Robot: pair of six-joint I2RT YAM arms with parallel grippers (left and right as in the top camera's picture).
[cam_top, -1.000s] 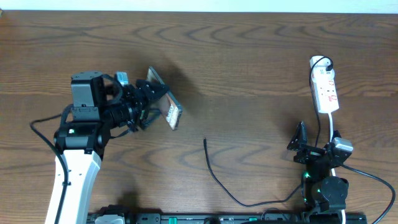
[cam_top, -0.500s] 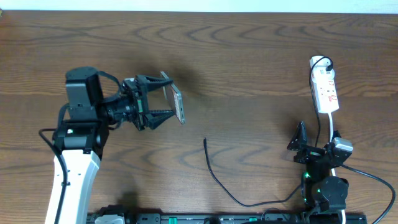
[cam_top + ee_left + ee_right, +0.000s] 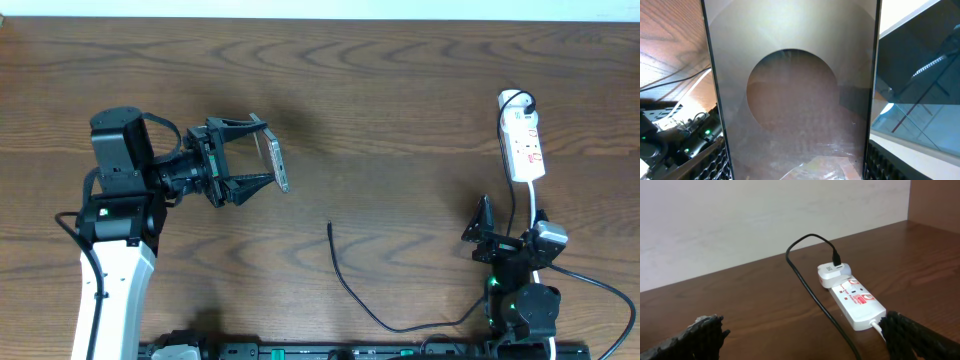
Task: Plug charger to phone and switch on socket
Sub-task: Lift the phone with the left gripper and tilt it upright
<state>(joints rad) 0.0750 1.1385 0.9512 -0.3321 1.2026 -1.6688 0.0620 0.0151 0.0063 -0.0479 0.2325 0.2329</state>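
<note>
The phone (image 3: pixel 276 163) hangs above the table at centre left, turned edge-on to the overhead camera, and my left gripper (image 3: pixel 262 158) is shut on it across its long sides. In the left wrist view its pinkish back (image 3: pixel 795 100) with a dark round patch fills the frame between both fingers (image 3: pixel 715 160). The charger cable (image 3: pixel 345 282) lies on the table with its free tip at the middle. The white socket (image 3: pixel 522 145) lies at the far right. My right gripper (image 3: pixel 508 222) rests open just below the socket (image 3: pixel 855 297), nothing between its fingers (image 3: pixel 705 335).
A white adapter (image 3: pixel 832 272) with the black cable (image 3: pixel 810 292) plugged in sits at the socket's far end. The socket's white cord (image 3: pixel 537 205) runs down toward the right arm's base (image 3: pixel 525 305). A pale wall borders the table's far edge.
The left arm has turned its wrist, so the phone went from tilted to edge-on. The right arm and cable have not moved.
</note>
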